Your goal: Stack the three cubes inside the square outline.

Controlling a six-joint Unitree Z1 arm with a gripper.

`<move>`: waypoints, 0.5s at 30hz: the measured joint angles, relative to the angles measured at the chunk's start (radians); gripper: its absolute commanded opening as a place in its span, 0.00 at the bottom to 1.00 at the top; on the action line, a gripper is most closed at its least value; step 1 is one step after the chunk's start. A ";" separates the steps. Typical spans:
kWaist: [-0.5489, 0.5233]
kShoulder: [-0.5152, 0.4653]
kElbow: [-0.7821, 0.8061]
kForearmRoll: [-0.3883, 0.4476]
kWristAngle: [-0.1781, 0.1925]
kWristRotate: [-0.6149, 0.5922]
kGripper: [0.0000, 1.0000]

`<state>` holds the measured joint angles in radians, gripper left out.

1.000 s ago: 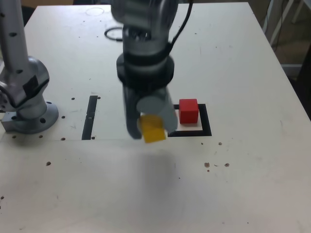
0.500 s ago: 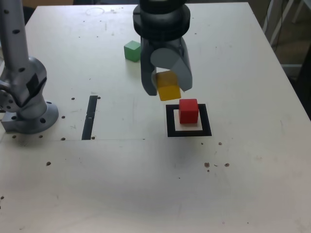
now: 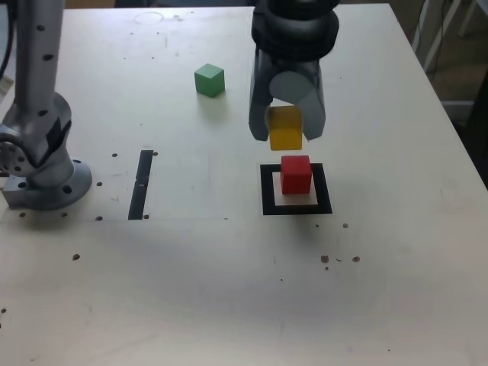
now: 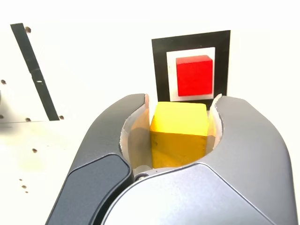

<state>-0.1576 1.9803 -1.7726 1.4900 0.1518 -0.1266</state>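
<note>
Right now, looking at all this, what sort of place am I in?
Probably a robotics lab or test bench. A white table dotted with screw holes carries a bolted-down arm base, taped markings like the square outline, and plain coloured cubes; the gripper holds the yellow cube.

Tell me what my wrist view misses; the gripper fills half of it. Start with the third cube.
Observer: The green cube sits far from the outline, toward the exterior view's upper left, alone on the table.
Operator: Give me the yellow cube's height.
Observer: The yellow cube hangs in the gripper, clear of the red cube, with table showing between them.
Operator: Report what else is on the table.
Observer: The arm's base stands at the exterior view's left, beyond the black strip.
</note>
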 measured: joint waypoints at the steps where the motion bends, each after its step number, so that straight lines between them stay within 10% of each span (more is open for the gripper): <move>1: 0.004 0.012 -0.015 0.010 0.000 0.004 0.08; 15: 0.093 0.101 -0.075 0.073 -0.043 0.027 0.09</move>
<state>-0.0646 2.0817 -1.8475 1.5625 0.1088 -0.0997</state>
